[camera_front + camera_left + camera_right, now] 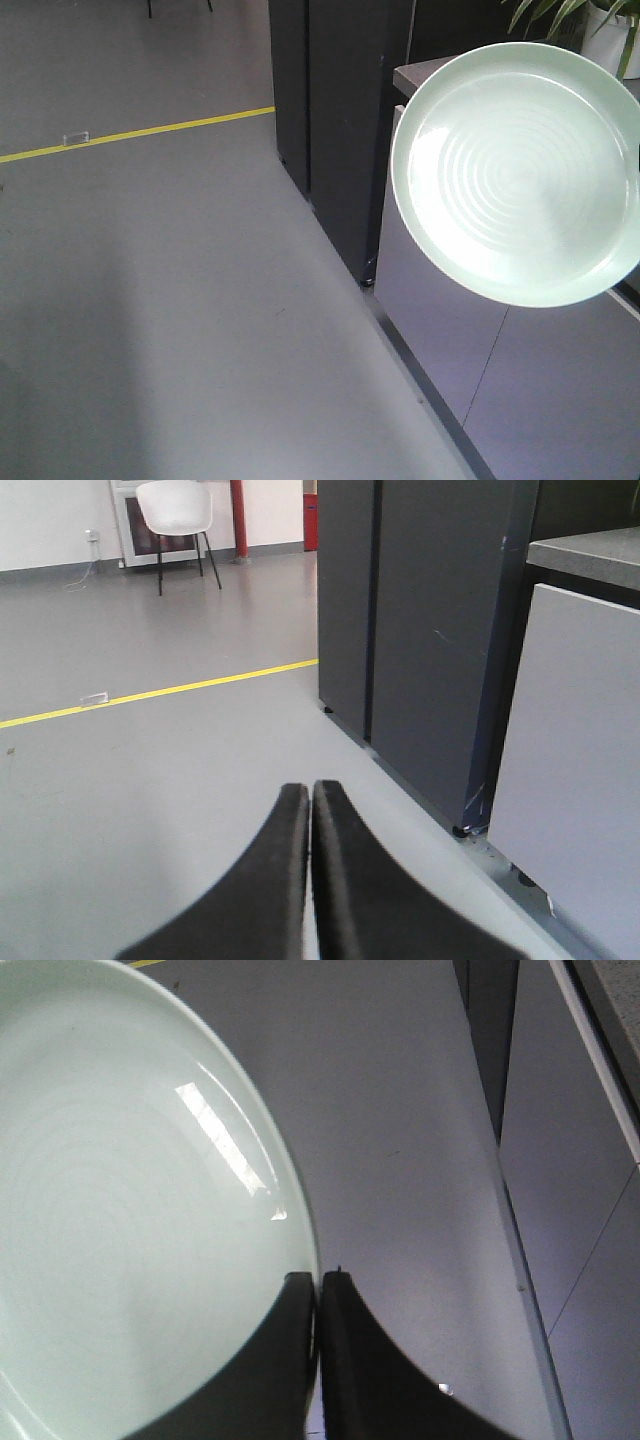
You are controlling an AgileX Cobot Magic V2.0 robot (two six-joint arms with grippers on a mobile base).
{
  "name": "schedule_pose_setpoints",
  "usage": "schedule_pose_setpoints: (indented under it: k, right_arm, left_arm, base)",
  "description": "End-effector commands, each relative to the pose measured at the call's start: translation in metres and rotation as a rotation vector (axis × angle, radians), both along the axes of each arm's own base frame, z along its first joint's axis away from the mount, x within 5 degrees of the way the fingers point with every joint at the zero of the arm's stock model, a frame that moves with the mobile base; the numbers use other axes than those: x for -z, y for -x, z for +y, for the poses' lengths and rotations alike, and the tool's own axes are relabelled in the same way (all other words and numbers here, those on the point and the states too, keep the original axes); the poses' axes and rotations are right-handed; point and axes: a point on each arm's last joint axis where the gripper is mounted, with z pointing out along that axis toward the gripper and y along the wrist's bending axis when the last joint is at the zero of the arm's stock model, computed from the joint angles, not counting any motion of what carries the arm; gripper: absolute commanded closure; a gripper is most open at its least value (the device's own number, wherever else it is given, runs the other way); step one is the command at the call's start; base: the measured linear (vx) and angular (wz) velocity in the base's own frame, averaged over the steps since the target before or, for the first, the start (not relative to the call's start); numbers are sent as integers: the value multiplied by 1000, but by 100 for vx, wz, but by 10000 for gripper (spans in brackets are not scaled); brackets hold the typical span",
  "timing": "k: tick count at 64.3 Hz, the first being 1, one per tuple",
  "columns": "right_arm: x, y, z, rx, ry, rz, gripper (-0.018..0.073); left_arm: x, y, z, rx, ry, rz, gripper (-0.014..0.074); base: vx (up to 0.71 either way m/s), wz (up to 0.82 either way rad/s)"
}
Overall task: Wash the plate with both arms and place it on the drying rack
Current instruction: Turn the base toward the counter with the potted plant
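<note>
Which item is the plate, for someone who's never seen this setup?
Find the tall dark cabinet in the front view; right of it stands a pale counter unit. Held up in front of that unit is the plate, its rim pinched by the right gripper, jaws closed. It is the only round, pale mint-green thing, glossy, with faint concentric rings.

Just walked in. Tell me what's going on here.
The right gripper is shut on the rim of a pale green plate. It holds the plate tilted in the air above the grey floor, beside a dark cabinet. The left gripper is shut and empty, pointing out over the floor. These views do not show how far the washing has got.
</note>
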Motion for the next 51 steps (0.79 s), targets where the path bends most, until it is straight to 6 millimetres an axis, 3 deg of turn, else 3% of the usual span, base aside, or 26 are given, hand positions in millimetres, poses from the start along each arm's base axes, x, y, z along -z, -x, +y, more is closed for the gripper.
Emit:
schedule_pose_setpoints:
  k: [1, 51]
  right_arm:
    - [-14, 3, 2, 15, -25, -85, 566]
    - [-14, 3, 2, 15, -25, -84, 566]
  left_arm:
    - [-2, 0, -1, 14, 11, -70, 603]
    - [-2, 0, -1, 14, 11, -70, 603]
  base:
    - [8, -16]
    - [8, -16]
